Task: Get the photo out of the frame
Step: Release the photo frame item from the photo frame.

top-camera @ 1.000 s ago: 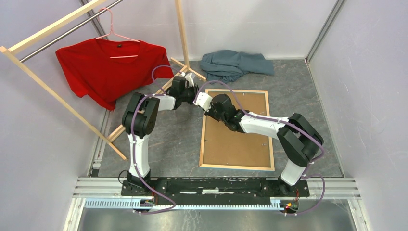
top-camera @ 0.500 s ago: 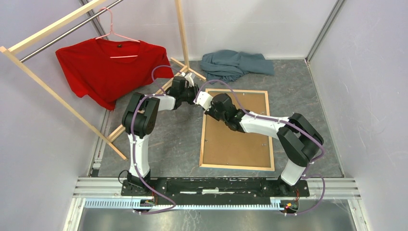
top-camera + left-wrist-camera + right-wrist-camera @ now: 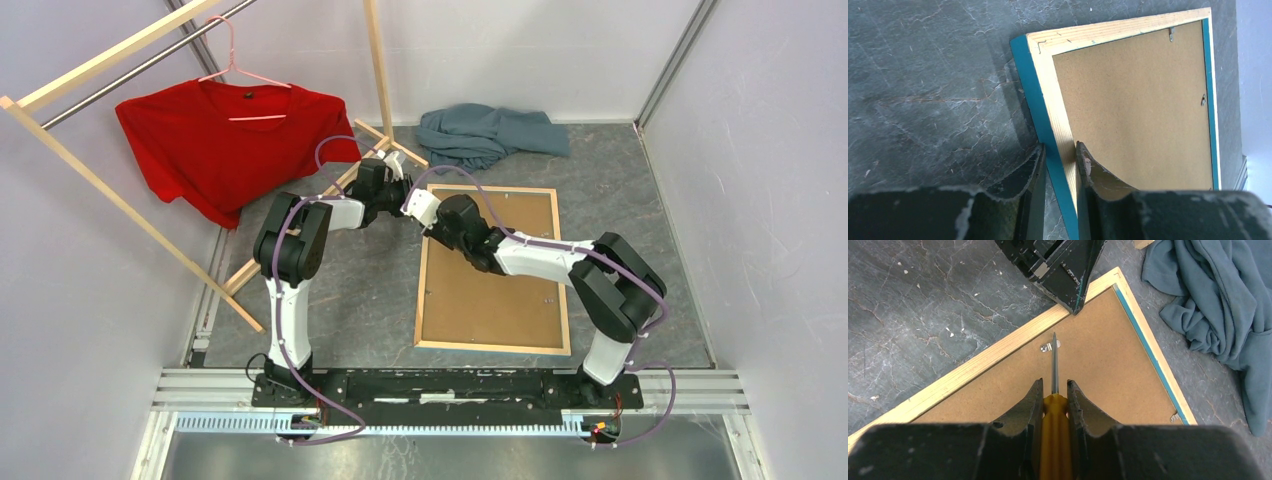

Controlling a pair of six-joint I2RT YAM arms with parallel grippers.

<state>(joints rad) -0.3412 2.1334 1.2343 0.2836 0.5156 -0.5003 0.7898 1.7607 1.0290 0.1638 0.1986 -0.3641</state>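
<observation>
L claw (image 3: 1059, 147) clamped on frame (image 3: 1047, 85) far-left edge. R claw (image 3: 1054, 385), clamped on screwdriver (image 3: 1054, 415), has crept far-left; tip at clip (image 3: 1048, 346). Backing board (image 3: 1138, 100) not yet released.

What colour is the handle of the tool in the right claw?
Yellow-orange screwdriver handle, clearest in the right wrist view.

One frame (image 3: 421, 300), holding one brown backing board (image 3: 490, 300). At the frame's far-left corner, two end effectors: the left end effector (image 3: 1060, 150) and the right end effector (image 3: 1053, 385). One yellow-handled screwdriver (image 3: 1053, 405). Beyond the frame, one blue-grey cloth (image 3: 490, 132). To its left, one red T-shirt (image 3: 225, 145), one pink hanger (image 3: 233, 55) and one wooden clothes rack (image 3: 100, 188).
</observation>
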